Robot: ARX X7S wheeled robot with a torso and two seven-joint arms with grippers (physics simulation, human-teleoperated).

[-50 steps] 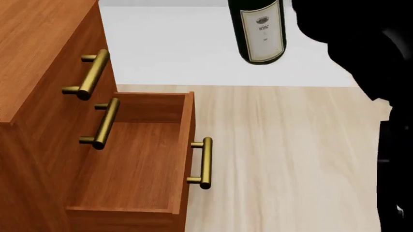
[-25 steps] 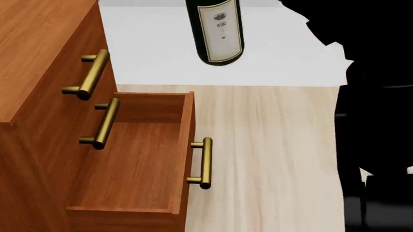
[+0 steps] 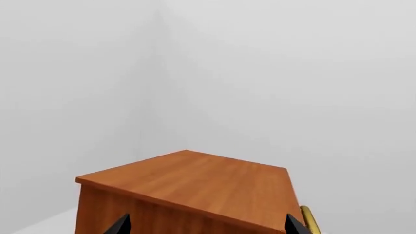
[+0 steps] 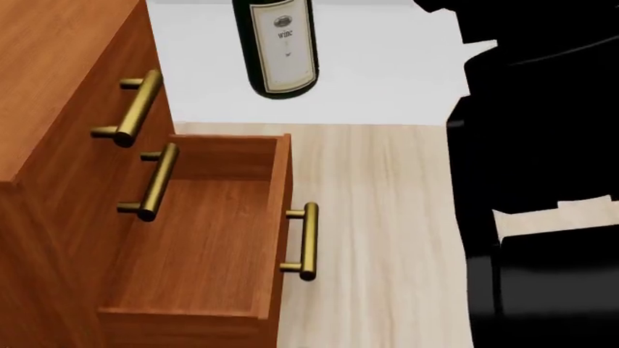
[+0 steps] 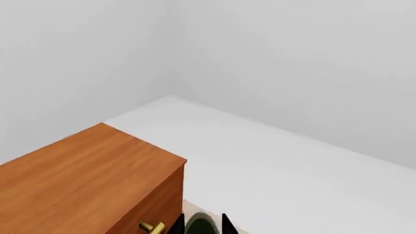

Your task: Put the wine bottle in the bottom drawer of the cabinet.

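Note:
The wine bottle (image 4: 275, 47) hangs upright in the air, its white label facing me; only its lower body shows in the head view, just beyond the far end of the drawer. In the right wrist view its dark green glass (image 5: 198, 225) sits between the two black fingertips of my right gripper (image 5: 202, 229), which is shut on it. The bottom drawer (image 4: 198, 246) of the reddish-brown cabinet (image 4: 58, 94) stands pulled open and holds nothing. My left gripper (image 3: 206, 229) is open, its fingertips (image 3: 120, 226) wide apart in front of the cabinet top (image 3: 195, 183).
My black right arm (image 4: 541, 145) fills the right side of the head view. Brass bar handles (image 4: 135, 109) stick out from the two upper drawer fronts, and another (image 4: 306, 243) from the open drawer. Pale wood floor (image 4: 377, 232) lies beside the drawer.
The wine bottle has moved left, from right of the drawer to nearly in line with it. My right arm has swung left with it. The drawer has not moved.

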